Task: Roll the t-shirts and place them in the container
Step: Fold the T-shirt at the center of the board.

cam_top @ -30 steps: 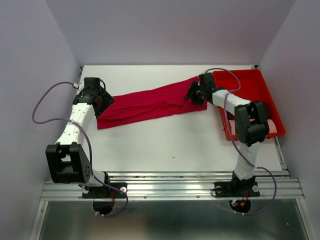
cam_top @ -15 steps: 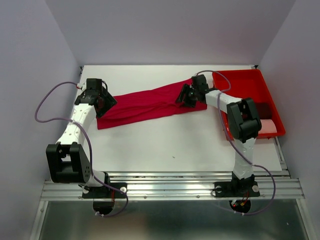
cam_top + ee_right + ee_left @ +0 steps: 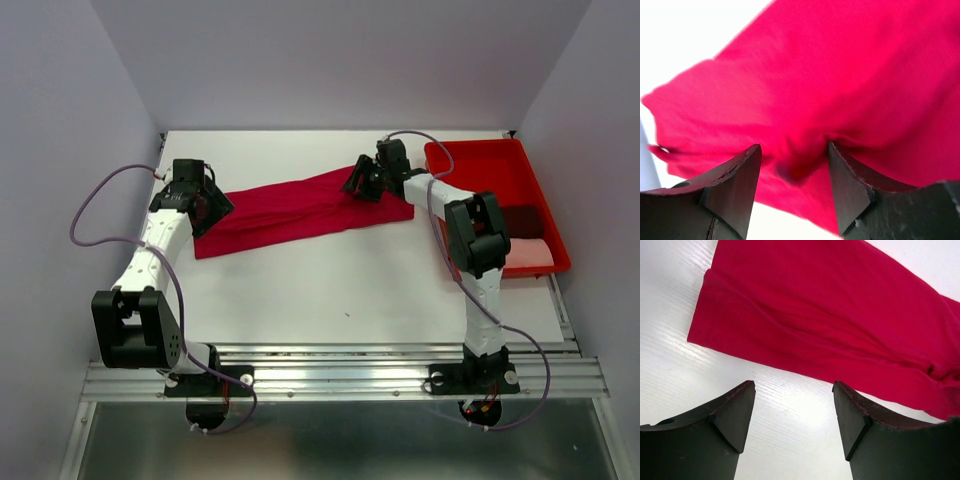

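Your left gripper [image 3: 792,386] and right gripper [image 3: 795,147] stand open; the crimson t-shirt [image 3: 290,208] is limp, so pinch its corners.

The t-shirt [image 3: 290,212] on the white tabletop [image 3: 330,285] is plain bright crimson with no pattern. The tray [image 3: 490,172] is glossy red. It holds a dark maroon cloth [image 3: 522,218] and a pale pink cloth [image 3: 532,256]. The arms [image 3: 150,248] are white with black joints, the fingers [image 3: 732,412] matte black, and the cables [image 3: 71,225] lilac.

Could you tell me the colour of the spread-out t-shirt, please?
The t-shirt is bright crimson, clearest in the left wrist view.
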Robot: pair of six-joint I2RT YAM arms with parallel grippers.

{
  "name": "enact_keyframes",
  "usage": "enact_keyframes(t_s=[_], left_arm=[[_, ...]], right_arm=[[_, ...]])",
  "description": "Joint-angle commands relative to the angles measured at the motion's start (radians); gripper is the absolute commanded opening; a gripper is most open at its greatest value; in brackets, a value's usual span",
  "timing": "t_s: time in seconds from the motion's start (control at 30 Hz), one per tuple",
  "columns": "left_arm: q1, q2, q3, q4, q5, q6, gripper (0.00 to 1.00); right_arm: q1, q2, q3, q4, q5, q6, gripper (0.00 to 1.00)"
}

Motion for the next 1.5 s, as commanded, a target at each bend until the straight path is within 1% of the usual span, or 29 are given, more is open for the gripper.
enact_keyframes(t_s=[0.0,0.1,0.13,0.17,0.27,0.37,0.43,0.47,0.5,0.57,0.6,0.67,0.73,0.87,0.93,1.37,1.47], left_arm=[[-0.004,-0.069,-0.027,-0.017,0.006,0.036,0.74],[-0.004,-0.076,-0.049,-0.009,0.012,0.042,0.75],[-0.004,-0.076,-0.054,-0.008,0.018,0.042,0.74],[-0.004,-0.071,-0.066,0.002,0.024,0.045,0.75],[-0.004,-0.054,-0.075,0.017,0.041,0.051,0.74],[-0.004,-0.027,-0.067,0.034,0.047,0.057,0.74],[-0.004,0.004,-0.052,0.041,0.05,0.063,0.74],[-0.004,0.024,-0.046,0.042,0.055,0.066,0.73],[-0.004,0.035,-0.032,0.042,0.058,0.068,0.74],[-0.004,0.05,-0.023,0.045,0.066,0.069,0.73],[-0.004,0.055,-0.017,0.048,0.067,0.069,0.73],[-0.004,0.061,-0.015,0.051,0.069,0.072,0.73],[-0.004,0.067,-0.011,0.049,0.067,0.074,0.73],[-0.004,0.067,-0.014,0.049,0.069,0.074,0.73],[-0.004,0.061,-0.014,0.046,0.067,0.074,0.73],[-0.004,0.058,-0.006,0.035,0.057,0.079,0.73],[-0.004,0.059,-0.001,0.035,0.055,0.082,0.73]], right_arm=[[0.009,0.086,0.164,0.116,-0.026,0.053,0.61],[0.009,0.168,0.272,0.122,-0.038,0.085,0.61],[0.009,0.185,0.347,0.116,-0.045,0.09,0.61],[0.009,0.197,0.381,0.093,-0.046,0.087,0.61],[0.009,0.194,0.43,0.072,-0.026,0.056,0.61],[0.009,0.107,0.377,0.064,0.039,0.003,0.61],[0.009,0.049,0.28,0.062,0.104,-0.014,0.61],[0.009,-0.008,0.245,0.052,0.122,-0.029,0.61],[-0.002,-0.033,0.182,0.038,0.139,-0.033,0.61],[-0.025,-0.083,0.124,0.007,0.159,-0.028,0.62],[-0.034,-0.097,0.063,0.004,0.153,-0.02,0.63],[-0.047,-0.119,0.009,0.007,0.13,-0.002,0.72],[-0.047,-0.129,-0.037,0.009,0.12,0.006,0.75],[-0.047,-0.113,-0.068,0.036,0.064,0.044,0.78],[-0.047,-0.094,-0.065,0.036,0.063,0.053,0.8],[-0.047,-0.016,-0.016,0.036,0.044,0.09,0.8],[-0.047,-0.001,-0.004,0.038,0.044,0.09,0.85]])
